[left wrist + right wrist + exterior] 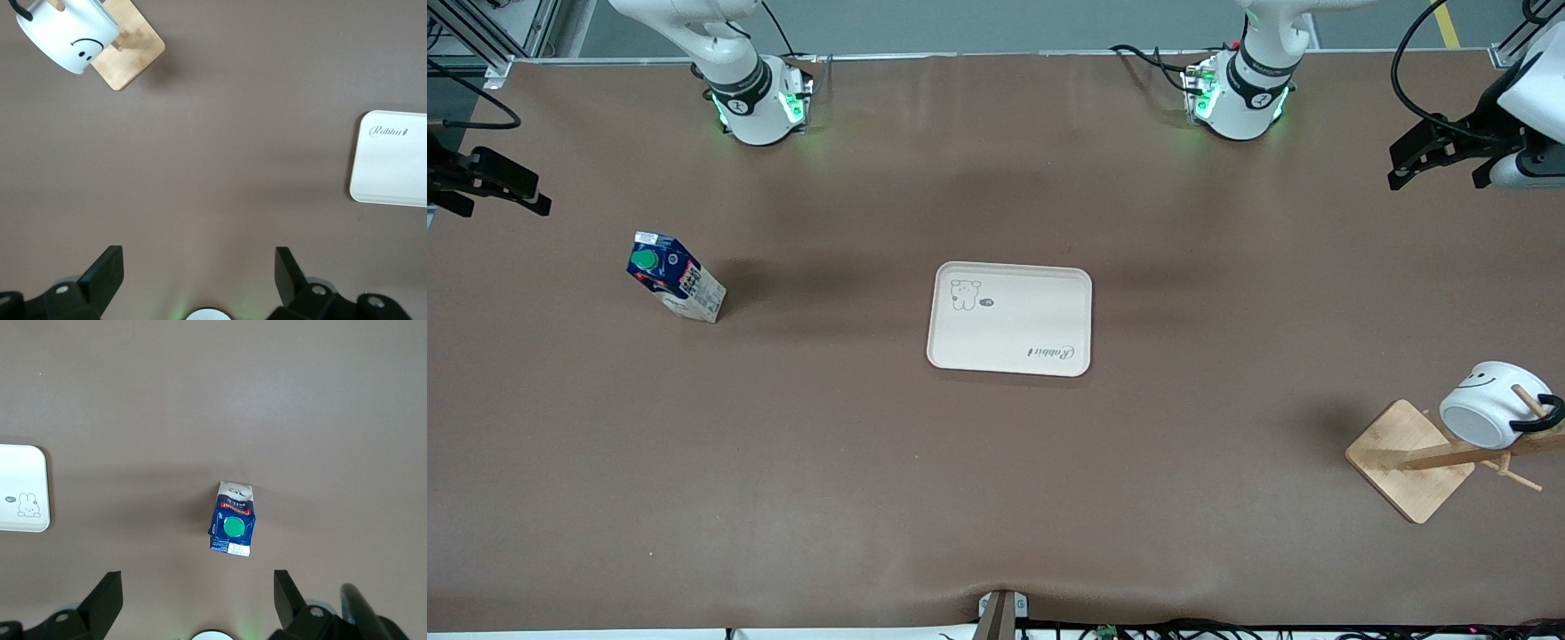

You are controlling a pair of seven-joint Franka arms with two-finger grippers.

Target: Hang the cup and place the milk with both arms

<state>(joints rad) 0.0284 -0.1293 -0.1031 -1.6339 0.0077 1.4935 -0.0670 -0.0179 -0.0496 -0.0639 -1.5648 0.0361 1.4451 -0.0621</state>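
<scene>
The cup (1487, 411), white with a black smiley and a black handle, hangs by its handle on a peg of the wooden rack (1405, 462) at the left arm's end of the table. It also shows in the left wrist view (67, 33). The milk (676, 277), a dark blue carton with a green cap, stands on the table toward the right arm's end and shows in the right wrist view (232, 519). My left gripper (1436, 167) is open and empty, high over the table's end, apart from the cup; its own view shows it too (197, 270). My right gripper (487, 191) is open and empty, high beside the milk (197, 590).
A cream tray (1009, 356) with a rabbit drawing lies flat at the table's middle, with nothing on it. It shows in both wrist views (393, 187) (20, 513). The rack's square base (133, 53) sits near the table's front corner.
</scene>
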